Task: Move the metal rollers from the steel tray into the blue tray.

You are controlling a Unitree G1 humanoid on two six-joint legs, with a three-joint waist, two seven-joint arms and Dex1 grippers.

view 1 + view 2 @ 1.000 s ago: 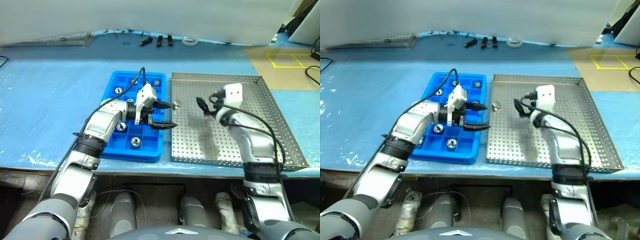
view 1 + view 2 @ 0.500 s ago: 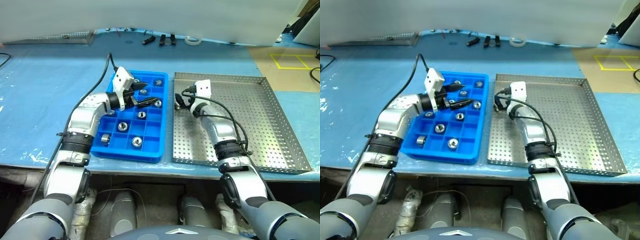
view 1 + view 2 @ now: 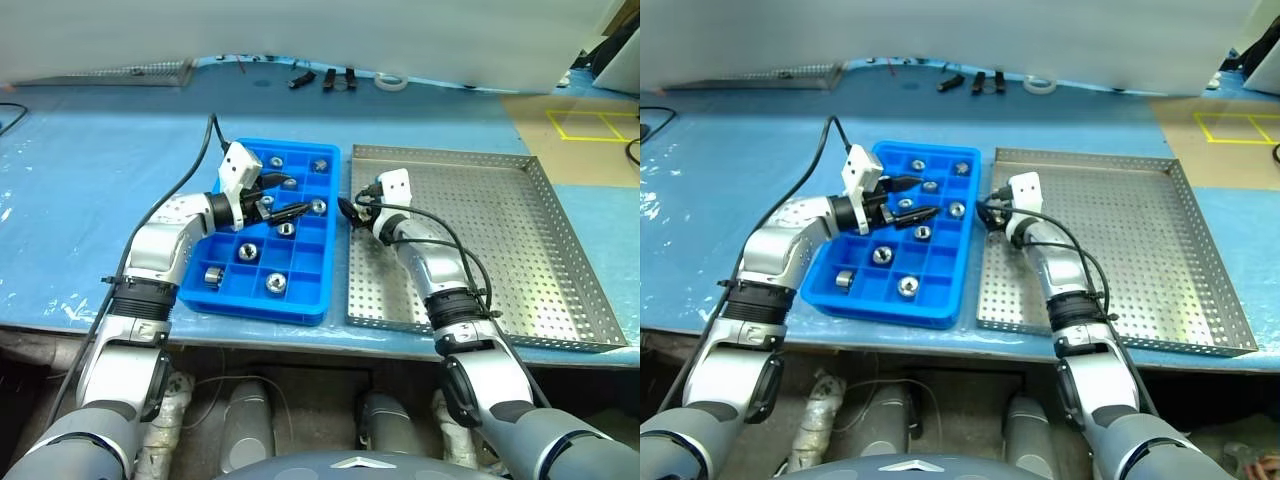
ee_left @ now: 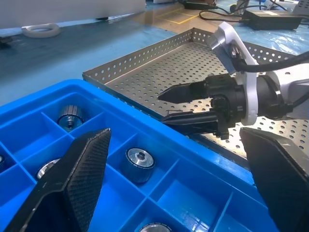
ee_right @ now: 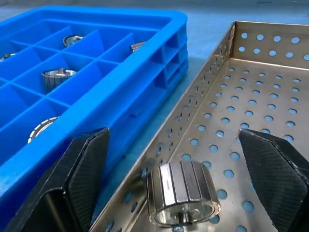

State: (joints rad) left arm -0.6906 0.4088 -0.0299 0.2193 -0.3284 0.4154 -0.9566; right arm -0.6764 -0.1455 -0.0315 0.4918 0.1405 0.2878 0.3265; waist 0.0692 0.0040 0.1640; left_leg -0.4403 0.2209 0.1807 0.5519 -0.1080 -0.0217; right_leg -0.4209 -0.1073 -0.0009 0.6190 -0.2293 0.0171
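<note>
The blue tray [image 3: 255,305] lies left of the steel tray [image 3: 500,230] on the table. Several metal rollers [image 3: 271,283] sit in its compartments, one per cell. My left gripper [image 3: 297,194] hovers open and empty over the blue tray's far right cells. My right gripper [image 3: 346,211] is low at the steel tray's left rim, pointing toward the blue tray. One roller [image 5: 182,193] lies on the steel tray's holed floor close to that rim. It sits between the open right fingers [image 5: 87,164], and neither touches it. In the left wrist view the right gripper [image 4: 193,104] shows beyond the blue rim.
A tape roll [image 3: 391,82] and small black tools [image 3: 325,76] lie at the table's back edge. A second perforated tray [image 3: 120,72] sits far back left. Blue table covering [image 3: 80,200] spreads left of the trays. The table's front edge runs just below both trays.
My left gripper swung left from the trays' shared edge to over the blue tray. My right gripper moved left and down across the steel tray to the roller by its left rim.
</note>
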